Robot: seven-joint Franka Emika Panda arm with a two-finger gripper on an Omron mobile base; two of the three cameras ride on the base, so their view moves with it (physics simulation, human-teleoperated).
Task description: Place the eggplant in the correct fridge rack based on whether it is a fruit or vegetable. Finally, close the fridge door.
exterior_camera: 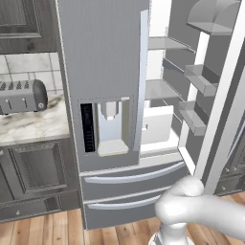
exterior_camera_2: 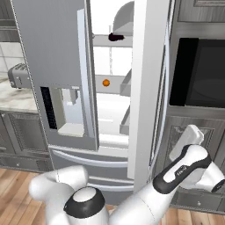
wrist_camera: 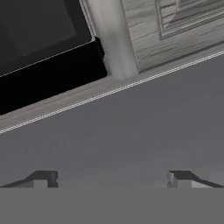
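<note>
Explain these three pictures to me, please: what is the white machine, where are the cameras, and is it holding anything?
It is a rendered kitchen. The white robot arm rides on a driving base. Two cameras sit behind it, left and right, facing the fridge with its open door. The dark eggplant lies on the upper fridge rack; an orange ball sits one shelf lower. A toaster stands on the counter. The third camera sits on the hand: its gripper is open, holding nothing, beside the grey door.

Tool (wrist_camera: 112, 178) empty — fingers spread wide, arm bent low to the right
</note>
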